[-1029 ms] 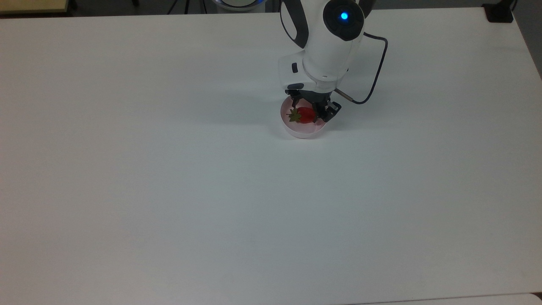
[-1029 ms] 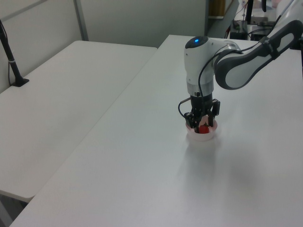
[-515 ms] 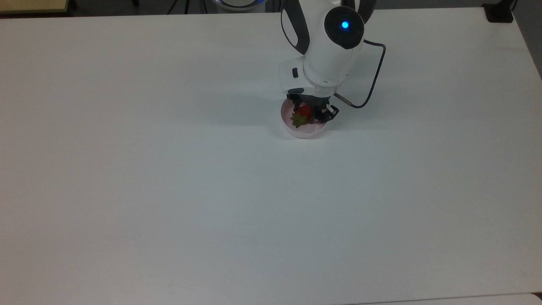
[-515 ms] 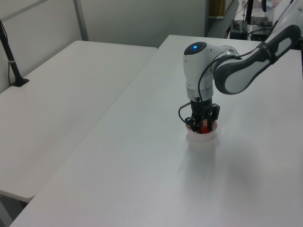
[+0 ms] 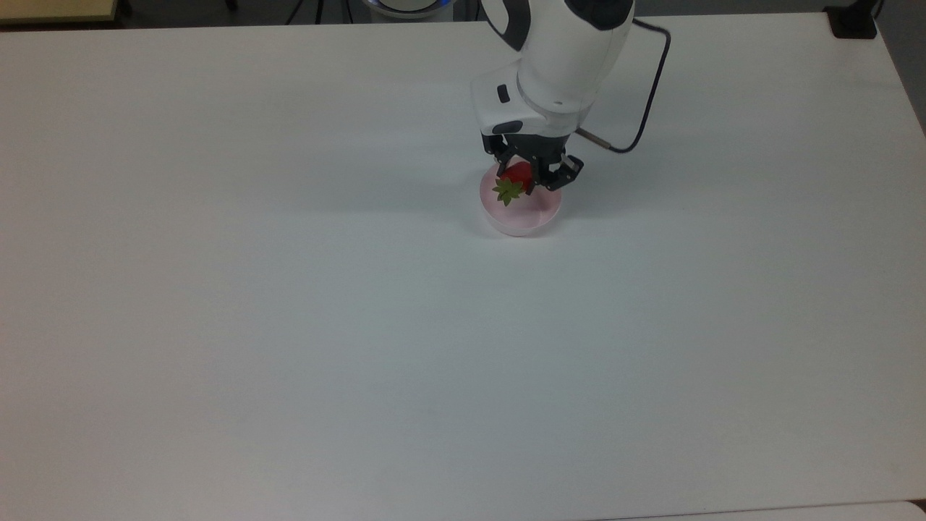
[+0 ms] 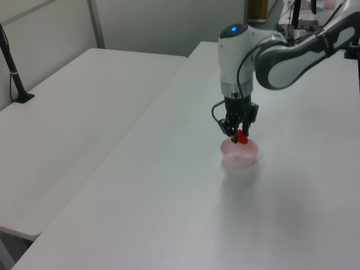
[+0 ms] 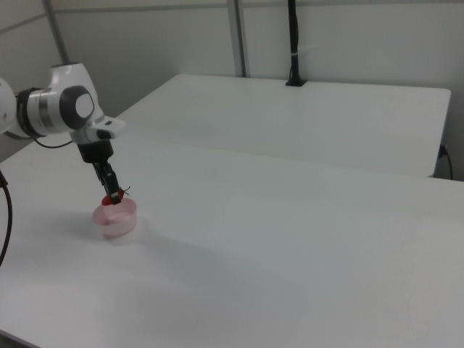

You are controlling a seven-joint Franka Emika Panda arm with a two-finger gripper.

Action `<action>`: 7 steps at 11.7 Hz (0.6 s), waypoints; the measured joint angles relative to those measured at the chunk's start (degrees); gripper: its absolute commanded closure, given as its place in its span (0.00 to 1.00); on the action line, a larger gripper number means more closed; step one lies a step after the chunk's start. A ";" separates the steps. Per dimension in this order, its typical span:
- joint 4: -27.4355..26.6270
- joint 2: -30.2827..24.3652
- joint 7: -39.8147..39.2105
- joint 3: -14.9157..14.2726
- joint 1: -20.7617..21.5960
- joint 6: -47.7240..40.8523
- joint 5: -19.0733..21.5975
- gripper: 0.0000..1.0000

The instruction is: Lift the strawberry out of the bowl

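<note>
The pincer [image 5: 522, 176] pinches the strawberry [image 5: 515, 179] between its fingers, holding it just above the pink bowl [image 5: 522, 210], green cap pointing sideways. The bowl sits on the white counter [image 5: 289, 325], nearer the top view's top edge.

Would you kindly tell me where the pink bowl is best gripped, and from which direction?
Grip the bowl by its rim from above, one finger inside the low straight wall and one outside, probably on the top view's lower side, away from the strawberry held in the gripper.
</note>
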 measured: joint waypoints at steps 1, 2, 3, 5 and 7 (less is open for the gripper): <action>0.88 -0.33 -5.90 -0.16 -0.84 -1.30 0.00 0.64; 1.10 -0.31 -12.69 -0.43 -2.60 -1.42 0.00 0.64; 1.08 -0.11 -19.12 -0.65 -5.22 -1.42 -0.01 0.60; 1.09 0.89 -29.82 -0.83 -11.28 -0.75 -0.01 0.54; 1.09 2.45 -36.82 -0.89 -15.54 1.40 -0.01 0.54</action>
